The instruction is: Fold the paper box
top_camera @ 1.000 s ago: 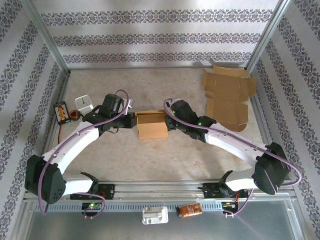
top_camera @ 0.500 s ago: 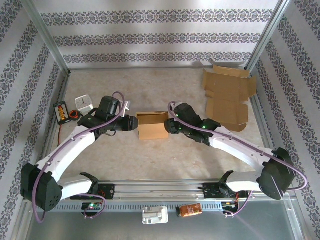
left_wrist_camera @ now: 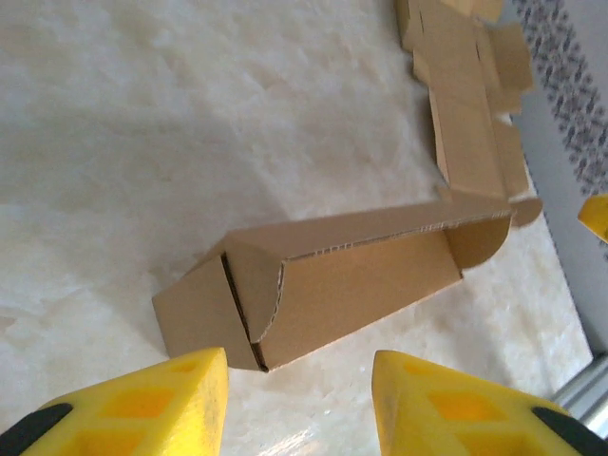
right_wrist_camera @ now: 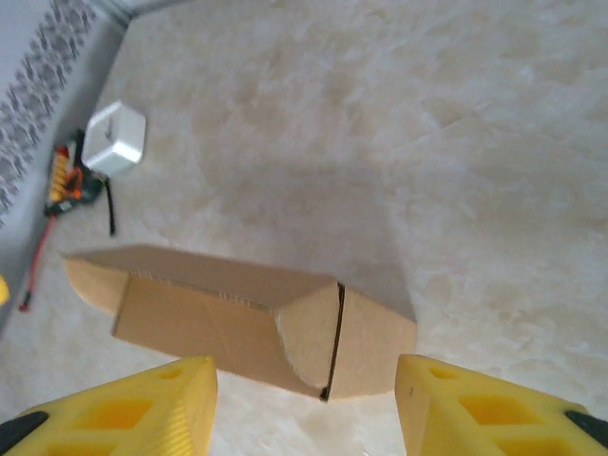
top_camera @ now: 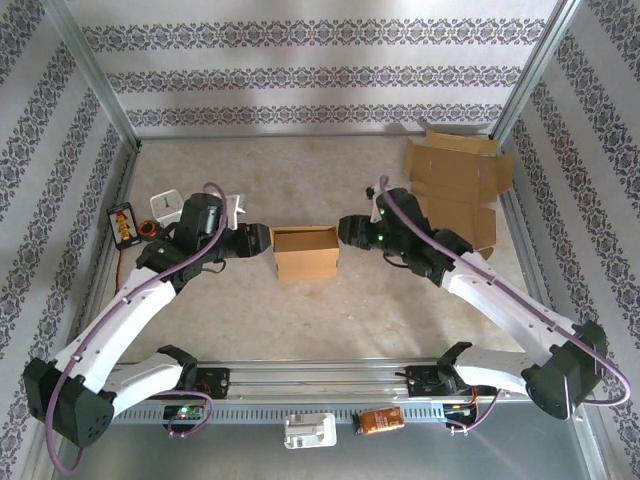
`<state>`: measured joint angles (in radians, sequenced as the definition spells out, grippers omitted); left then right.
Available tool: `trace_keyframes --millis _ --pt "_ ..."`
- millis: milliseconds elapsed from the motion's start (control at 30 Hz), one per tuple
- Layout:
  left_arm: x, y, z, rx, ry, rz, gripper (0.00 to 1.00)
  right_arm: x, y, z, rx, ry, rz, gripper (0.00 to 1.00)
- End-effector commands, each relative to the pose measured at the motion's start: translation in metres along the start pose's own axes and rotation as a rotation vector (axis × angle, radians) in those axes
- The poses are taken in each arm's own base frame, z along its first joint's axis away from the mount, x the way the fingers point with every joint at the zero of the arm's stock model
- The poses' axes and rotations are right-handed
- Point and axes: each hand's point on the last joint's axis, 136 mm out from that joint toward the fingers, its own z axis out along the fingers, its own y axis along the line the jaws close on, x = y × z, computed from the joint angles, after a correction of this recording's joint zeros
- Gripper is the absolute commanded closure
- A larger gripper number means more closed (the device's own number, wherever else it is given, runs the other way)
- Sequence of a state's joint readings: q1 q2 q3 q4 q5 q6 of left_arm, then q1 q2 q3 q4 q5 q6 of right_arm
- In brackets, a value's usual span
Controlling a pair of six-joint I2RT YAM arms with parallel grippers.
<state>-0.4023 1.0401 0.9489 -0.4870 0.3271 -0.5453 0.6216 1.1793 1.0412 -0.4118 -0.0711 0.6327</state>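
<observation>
A small brown paper box [top_camera: 305, 252] sits folded up on the table's middle, its lid flap standing open along the back. My left gripper [top_camera: 262, 242] hovers just off its left end, jaws open and empty. My right gripper [top_camera: 347, 232] is off the right end, also open, holding nothing. In the left wrist view the box [left_wrist_camera: 332, 275] lies beyond the yellow fingertips [left_wrist_camera: 195, 385], with the gripper [left_wrist_camera: 299, 399] clear of it. The right wrist view has the box [right_wrist_camera: 237, 318] with its end flaps closed, ahead of the open gripper [right_wrist_camera: 306, 399].
A flat unfolded cardboard sheet [top_camera: 455, 195] lies at the back right, near the right arm. A white block [top_camera: 167, 207] and an orange device with a cable [top_camera: 124, 222] sit at the left wall. The metal rail [top_camera: 320, 380] runs along the front.
Both grippers have opened and drawn back from the box's ends, the left one leftward and the right one rightward. The box stays in place.
</observation>
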Motion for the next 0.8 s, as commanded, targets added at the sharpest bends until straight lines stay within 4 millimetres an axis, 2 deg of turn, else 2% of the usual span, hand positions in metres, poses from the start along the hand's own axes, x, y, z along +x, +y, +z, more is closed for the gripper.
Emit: trace_keyframes --millis 0,233,333,600,767 --pt "-0.028 0.000 -0.001 -0.024 -0.085 -0.107 0.56 -0.008 0.012 0.001 -0.046 0.060 0.113 0.48" --pt "-0.027 -0.003 0.032 -0.012 0.029 -0.155 0.57 -0.004 0.020 0.026 -0.030 0.148 0.066 0.57" --pt "-0.027 -0.001 0.038 -0.011 0.025 -0.190 0.59 0.001 0.022 0.033 -0.036 0.173 0.060 0.61" --pt "-0.017 0.003 0.046 -0.005 0.054 -0.210 0.71 0.016 0.015 0.047 -0.015 0.210 0.049 0.73" --pt "-0.004 0.010 0.050 -0.020 0.091 -0.220 0.83 0.025 0.004 0.052 0.030 0.219 0.034 0.77"
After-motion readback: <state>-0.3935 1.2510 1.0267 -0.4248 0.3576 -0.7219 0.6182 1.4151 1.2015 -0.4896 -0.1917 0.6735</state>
